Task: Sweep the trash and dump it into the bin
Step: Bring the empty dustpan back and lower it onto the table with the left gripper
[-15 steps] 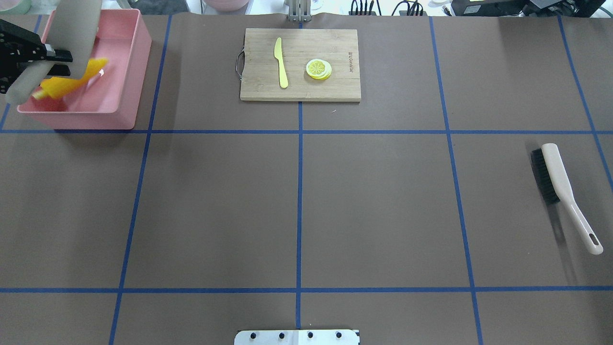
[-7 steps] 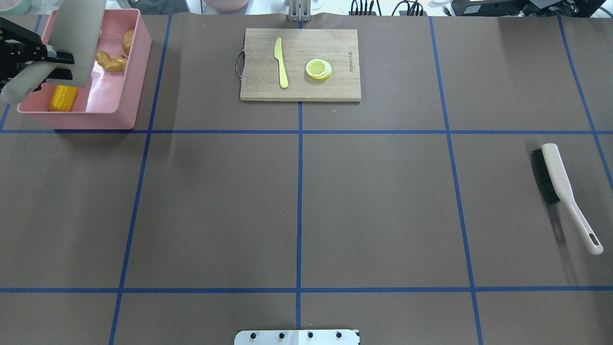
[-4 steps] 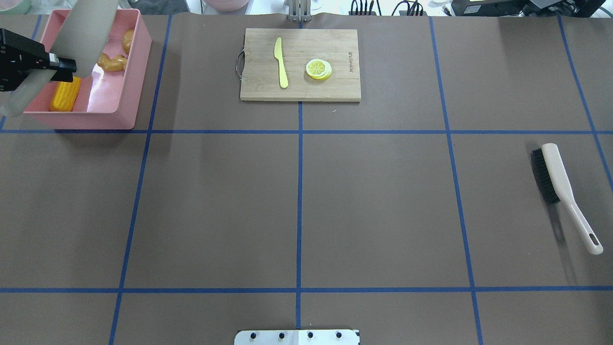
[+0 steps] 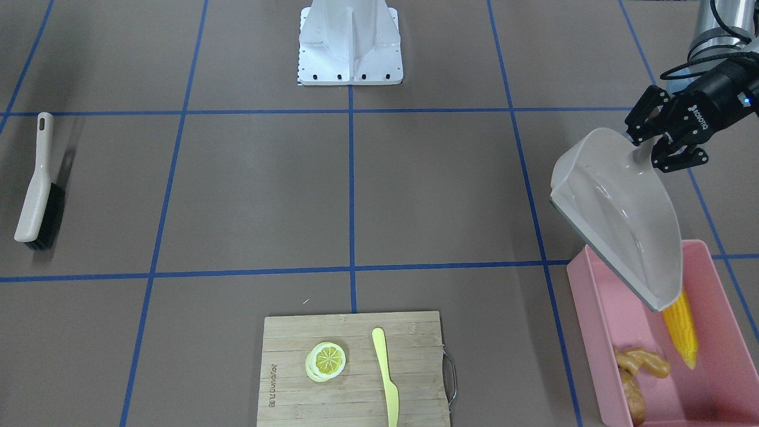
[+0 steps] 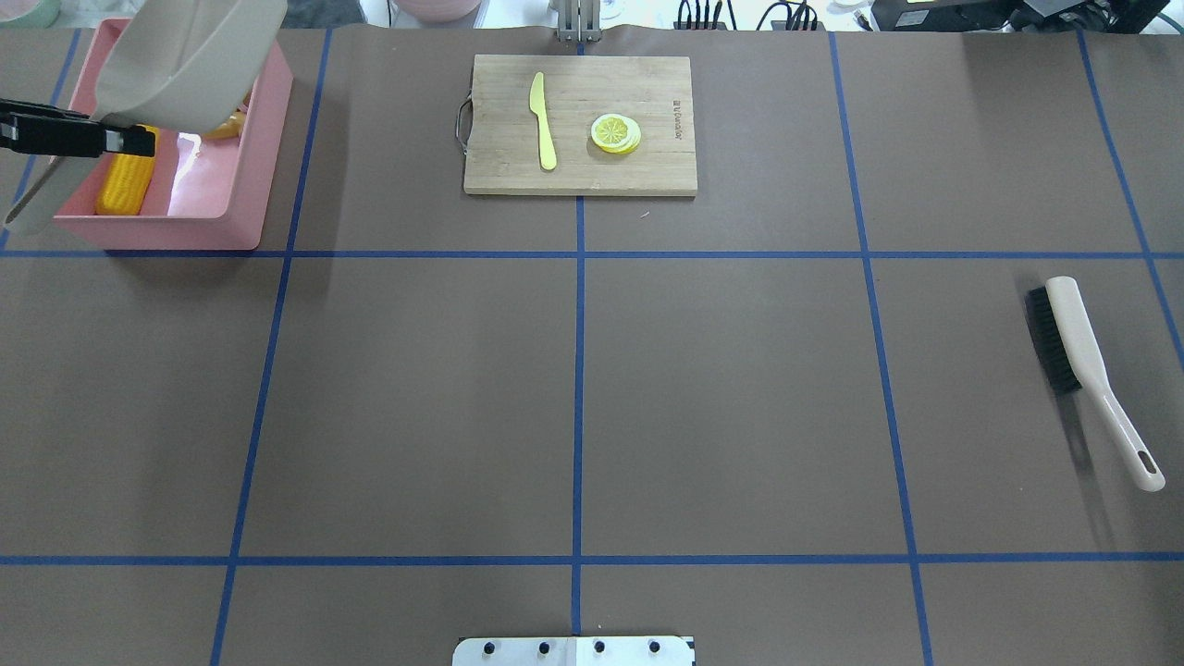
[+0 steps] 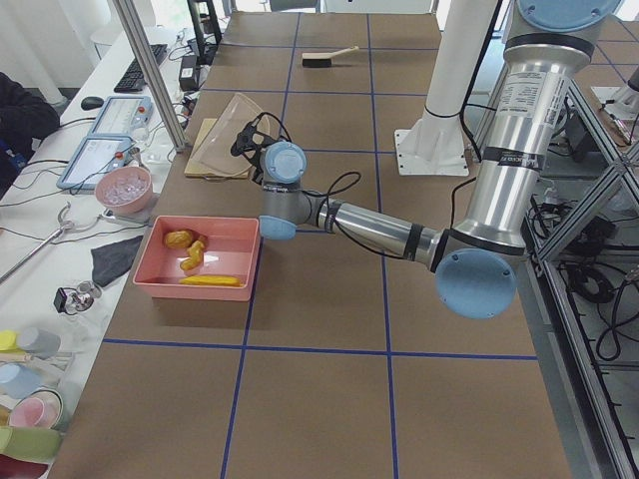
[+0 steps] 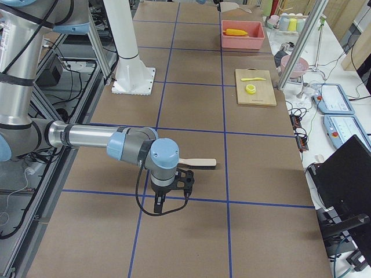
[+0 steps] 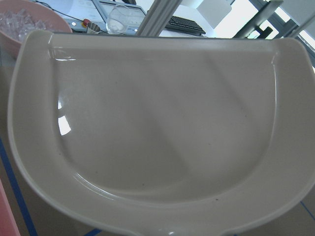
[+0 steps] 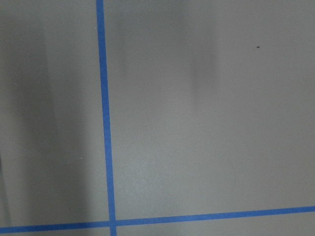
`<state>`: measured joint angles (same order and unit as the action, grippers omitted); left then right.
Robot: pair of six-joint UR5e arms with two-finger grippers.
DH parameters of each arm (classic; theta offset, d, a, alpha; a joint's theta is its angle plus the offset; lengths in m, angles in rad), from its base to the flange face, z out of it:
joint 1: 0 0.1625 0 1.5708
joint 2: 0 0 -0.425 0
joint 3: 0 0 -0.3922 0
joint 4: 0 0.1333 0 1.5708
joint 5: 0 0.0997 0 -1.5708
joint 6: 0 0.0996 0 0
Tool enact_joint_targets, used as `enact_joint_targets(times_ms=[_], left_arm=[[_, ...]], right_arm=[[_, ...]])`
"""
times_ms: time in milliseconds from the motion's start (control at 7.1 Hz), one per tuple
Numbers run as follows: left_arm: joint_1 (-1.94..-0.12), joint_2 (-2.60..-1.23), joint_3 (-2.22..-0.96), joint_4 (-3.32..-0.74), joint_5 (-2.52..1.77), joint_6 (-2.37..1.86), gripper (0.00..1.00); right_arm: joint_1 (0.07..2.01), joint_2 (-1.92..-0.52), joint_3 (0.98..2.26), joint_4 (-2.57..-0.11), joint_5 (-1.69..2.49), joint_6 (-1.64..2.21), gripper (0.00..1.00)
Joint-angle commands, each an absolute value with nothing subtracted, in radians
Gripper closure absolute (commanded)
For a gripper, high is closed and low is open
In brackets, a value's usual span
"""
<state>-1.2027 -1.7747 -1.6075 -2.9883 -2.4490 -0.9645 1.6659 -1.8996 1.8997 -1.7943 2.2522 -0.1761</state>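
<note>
The pink bin stands at the far left corner of the table. In it lie the trash pieces: a yellow corn cob, a tan ginger root and a brown potato. My left gripper is shut on the handle of the beige dustpan, which hangs tilted above the bin with nothing in it. The pan's inside fills the left wrist view. My right gripper hovers over bare table near the brush. It is open.
A wooden cutting board at the far middle carries a yellow knife and a lemon slice. The brush lies on the right side. The robot's base plate sits at the near edge.
The corn cob fell out of the dustpan and settled in the bin with the ginger and potato. The dustpan then swung its mouth up and toward the far side.
</note>
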Motion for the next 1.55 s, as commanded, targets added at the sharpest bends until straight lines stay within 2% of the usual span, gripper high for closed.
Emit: enact_joint_targets(times_ms=[0, 282, 563, 845, 1127, 1408], left_arm=[[-1.149, -1.778, -1.623, -2.971, -2.401, -0.502, 1.00], [-1.076, -1.778, -1.683, -2.747, -2.303, -0.167, 1.00], [-0.975, -1.802, -1.761, -2.445, -2.299, -0.030, 1.00], [-0.876, -1.809, -1.767, -2.424, -2.278, -0.011, 1.00], [-0.784, -1.810, -1.767, -2.419, -2.135, 0.453, 1.00], [-0.738, -1.819, -1.743, -2.256, -2.106, 0.502, 1.00]], right_arm=[[1.664, -1.901, 1.898, -1.795, 2.252, -0.173, 0.00], [1.664, -1.901, 1.891, -1.795, 2.252, -0.175, 0.00], [1.666, -1.901, 1.891, -1.795, 2.252, -0.175, 0.00], [1.666, -1.899, 1.884, -1.795, 2.253, -0.173, 0.00], [1.666, -1.899, 1.884, -1.793, 2.253, -0.173, 0.00], [1.664, -1.899, 1.882, -1.795, 2.255, -0.175, 0.00]])
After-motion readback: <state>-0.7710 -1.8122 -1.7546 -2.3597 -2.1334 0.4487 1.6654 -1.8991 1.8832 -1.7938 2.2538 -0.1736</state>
